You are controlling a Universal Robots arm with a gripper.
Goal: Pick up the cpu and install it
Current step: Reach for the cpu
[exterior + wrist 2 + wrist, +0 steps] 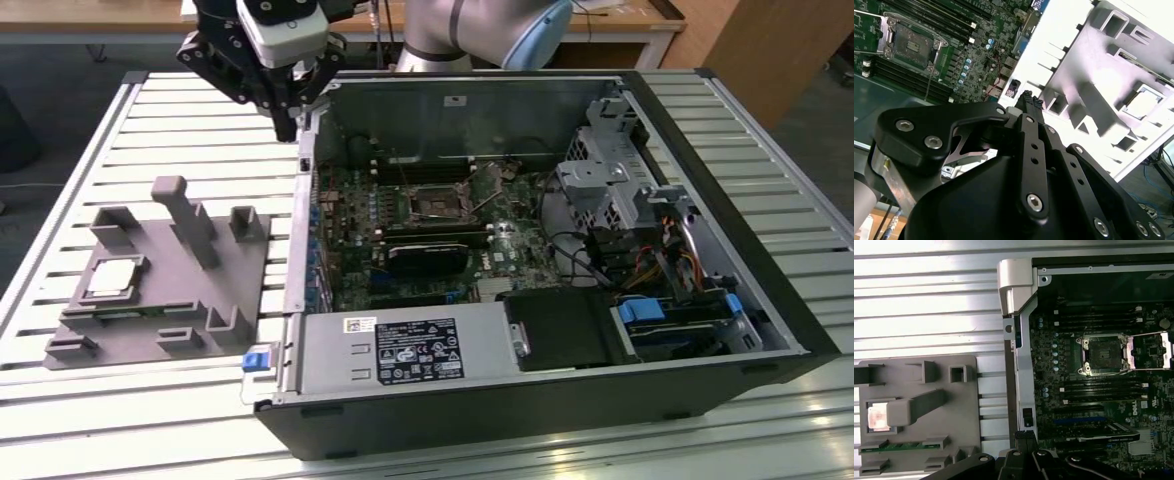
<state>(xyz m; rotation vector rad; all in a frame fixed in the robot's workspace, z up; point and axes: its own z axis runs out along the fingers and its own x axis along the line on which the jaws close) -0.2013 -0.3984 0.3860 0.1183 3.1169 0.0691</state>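
The cpu (112,279) is a pale silvery square lying flat in a pocket of the grey fixture (187,285), at the exterior view's left. In both wrist views the cpu (877,417) (1140,103) rests untouched in that pocket. My gripper (284,122) hangs high over the table beside the computer case's back left corner, well away from the cpu. Its black fingertips (1028,98) are pressed together with nothing between them. The dark socket (434,203) (1102,354) (911,45) on the motherboard stands open with its metal frame lifted.
The open computer case (747,300) fills the table's middle and right, with drive cage, cables and power supply (400,352) inside. The fixture has tall upright posts (187,215) and holds a green memory stick (904,445). The table (187,120) is slatted metal.
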